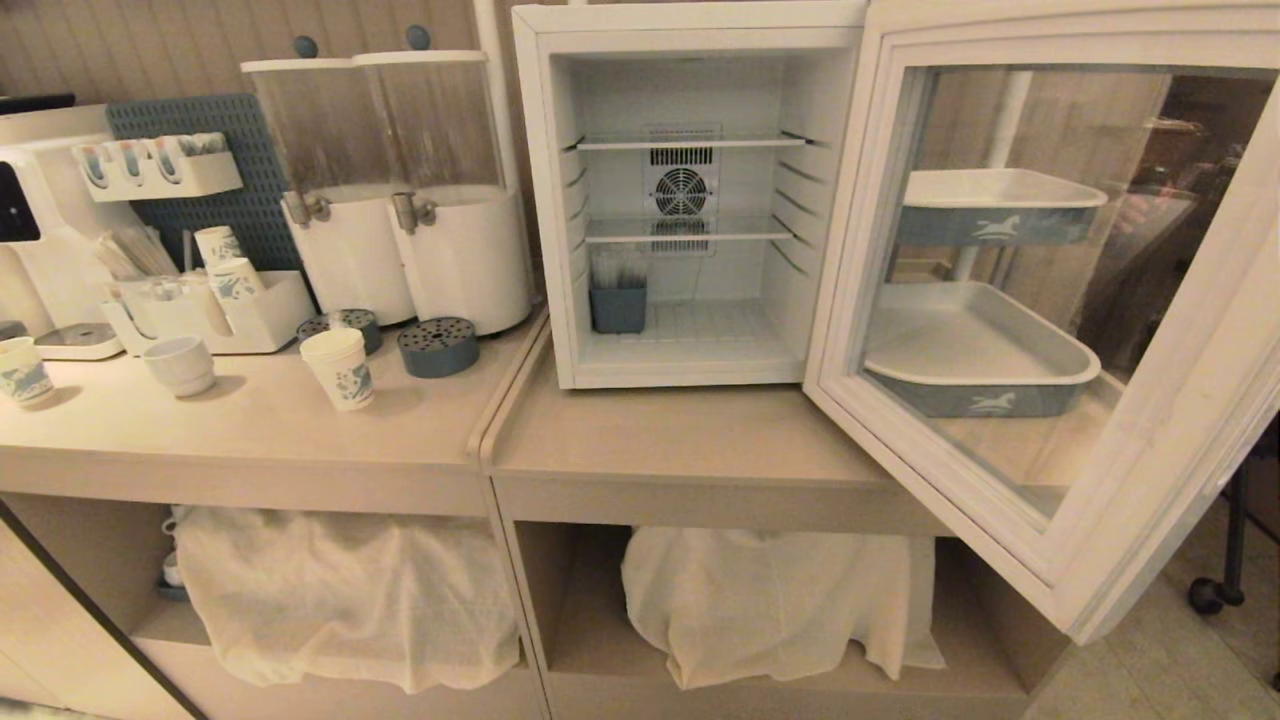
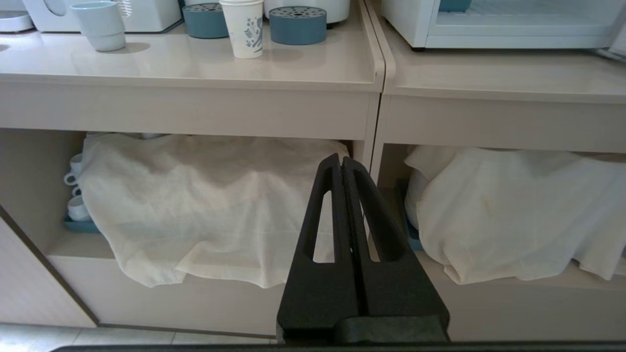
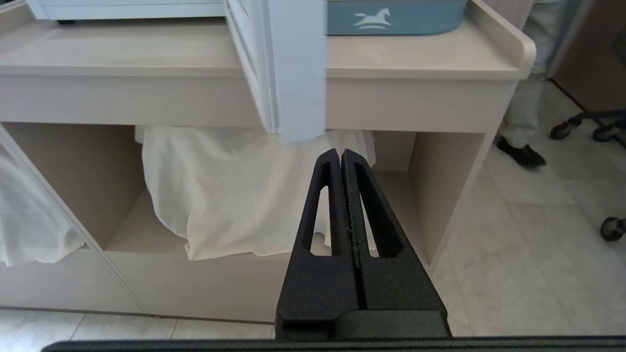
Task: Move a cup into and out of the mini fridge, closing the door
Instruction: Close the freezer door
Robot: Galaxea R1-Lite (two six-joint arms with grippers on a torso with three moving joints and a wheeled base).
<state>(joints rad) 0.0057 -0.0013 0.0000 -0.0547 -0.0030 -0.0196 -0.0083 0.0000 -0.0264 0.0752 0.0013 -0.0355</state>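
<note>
The tall white paper cup point(image 1: 339, 367) with small blue print stands upright on the left counter, also seen in the left wrist view as the cup point(image 2: 243, 28). The white mini fridge point(image 1: 690, 200) stands on the right counter, its inside showing thin shelves and a round fan. Its glass door point(image 1: 1050, 300) is swung wide open to the right, and the door's lower corner point(image 3: 293, 73) shows in the right wrist view. My left gripper point(image 2: 341, 160) is shut and empty, low in front of the shelf under the counter. My right gripper point(image 3: 341, 155) is shut and empty, below the open door.
A squat white ceramic cup point(image 1: 181, 364), a patterned paper cup point(image 1: 23, 370), two drink dispensers point(image 1: 400, 180) and round blue-grey lids point(image 1: 438, 346) share the left counter. A small blue holder point(image 1: 618, 306) sits inside the fridge. Blue-and-white trays point(image 1: 975, 350) lie behind the door. Cloth-covered items point(image 1: 350, 590) fill the lower shelves.
</note>
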